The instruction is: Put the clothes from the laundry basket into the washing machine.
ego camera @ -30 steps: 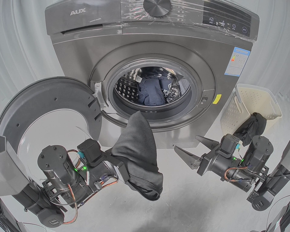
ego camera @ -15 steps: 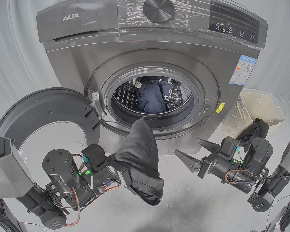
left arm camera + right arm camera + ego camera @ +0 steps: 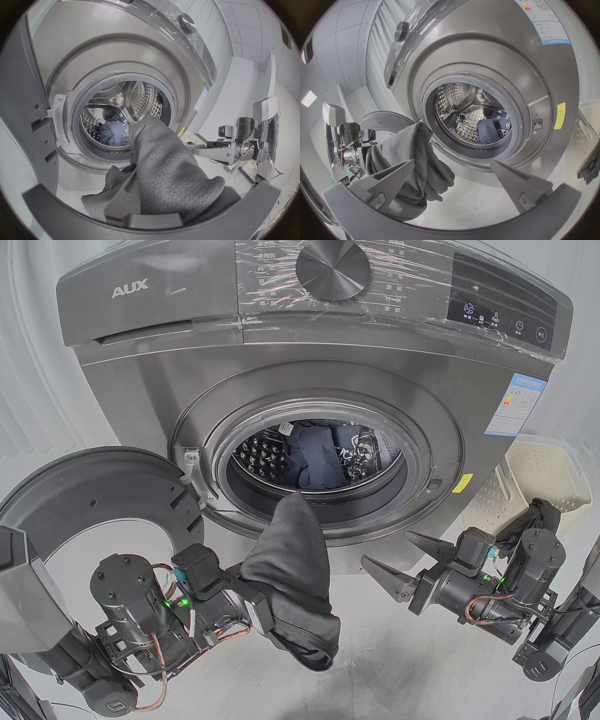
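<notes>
A dark grey garment (image 3: 300,609) is draped over my left gripper (image 3: 278,565), which is shut on it; the cloth hides the fingers. Its peak stands in front of the lower rim of the washing machine (image 3: 312,371) opening. Navy clothes (image 3: 315,455) lie inside the drum (image 3: 140,97). My right gripper (image 3: 384,547) hangs open and holds nothing, to the right of the garment and in front of the machine's lower front. A cream laundry basket (image 3: 556,471) stands at the machine's right side, with a dark garment (image 3: 531,521) hanging over its rim.
The machine's round door (image 3: 94,502) is swung fully open to the left, close beside my left arm. Bare pale floor (image 3: 387,671) lies below both grippers. The control panel is wrapped in plastic film (image 3: 400,284).
The whole view has shifted: the camera has come closer to the machine, which now looms larger. The garment's peak sits nearer the opening's rim. Both grippers keep their states.
</notes>
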Controlling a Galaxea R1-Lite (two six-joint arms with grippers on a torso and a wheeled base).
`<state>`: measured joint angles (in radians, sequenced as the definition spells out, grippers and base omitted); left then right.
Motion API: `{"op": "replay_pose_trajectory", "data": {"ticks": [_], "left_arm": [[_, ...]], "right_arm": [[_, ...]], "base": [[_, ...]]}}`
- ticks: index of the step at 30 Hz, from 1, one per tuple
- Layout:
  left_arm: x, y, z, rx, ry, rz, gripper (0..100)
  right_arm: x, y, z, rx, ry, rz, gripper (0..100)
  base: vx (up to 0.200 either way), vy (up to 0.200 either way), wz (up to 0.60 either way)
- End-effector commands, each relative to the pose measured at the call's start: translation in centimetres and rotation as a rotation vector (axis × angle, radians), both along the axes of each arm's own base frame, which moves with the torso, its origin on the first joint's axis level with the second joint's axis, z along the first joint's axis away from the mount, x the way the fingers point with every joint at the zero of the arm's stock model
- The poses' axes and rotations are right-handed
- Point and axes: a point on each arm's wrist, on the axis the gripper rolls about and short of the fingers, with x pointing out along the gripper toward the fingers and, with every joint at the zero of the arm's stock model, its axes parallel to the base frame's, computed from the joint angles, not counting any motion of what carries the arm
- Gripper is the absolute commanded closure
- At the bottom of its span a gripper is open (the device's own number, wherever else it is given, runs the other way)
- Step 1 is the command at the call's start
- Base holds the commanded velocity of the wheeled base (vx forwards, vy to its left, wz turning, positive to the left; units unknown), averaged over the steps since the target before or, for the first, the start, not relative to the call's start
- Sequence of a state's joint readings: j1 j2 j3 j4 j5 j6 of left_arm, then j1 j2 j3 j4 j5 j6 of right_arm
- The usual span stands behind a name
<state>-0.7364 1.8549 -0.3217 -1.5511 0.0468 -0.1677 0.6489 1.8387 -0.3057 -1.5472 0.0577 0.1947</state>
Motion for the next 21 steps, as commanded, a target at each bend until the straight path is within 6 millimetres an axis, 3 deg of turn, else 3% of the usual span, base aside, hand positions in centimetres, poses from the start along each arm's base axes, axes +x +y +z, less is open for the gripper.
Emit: {"op": "replay_pose_trajectory", "data": {"ticks": [1,3,12,18,21], "left_arm": [[-0.1,-0.1,-0.2,0.005,0.005,-0.004,100],[-0.2,-0.2,-0.2,0.005,0.003,-0.007,100],[-0.1,-0.2,0.0,0.001,-0.002,-0.005,100],[-0.1,-0.2,-0.1,0.008,-0.001,-0.002,100],[-0.1,-0.2,-0.2,0.011,0.002,-0.004,100]], "right_arm": [[0.0,0.0,0.0,-0.001,0.002,0.001,0],[-0.1,0.0,0.0,0.0,0.0,0.002,0],[0.0,0.0,-0.1,-0.002,0.005,0.002,0],[-0.2,-0.1,-0.1,-0.005,0.007,0.004,0],[-1.4,-0.6,-1.3,-0.051,0.056,0.015,0]], "base": [[0.2,0.0,0.0],[0.2,0.0,0.0],[0.0,0.0,0.0],[0.0,-0.2,0.0],[0.0,0.0,0.0]]}}
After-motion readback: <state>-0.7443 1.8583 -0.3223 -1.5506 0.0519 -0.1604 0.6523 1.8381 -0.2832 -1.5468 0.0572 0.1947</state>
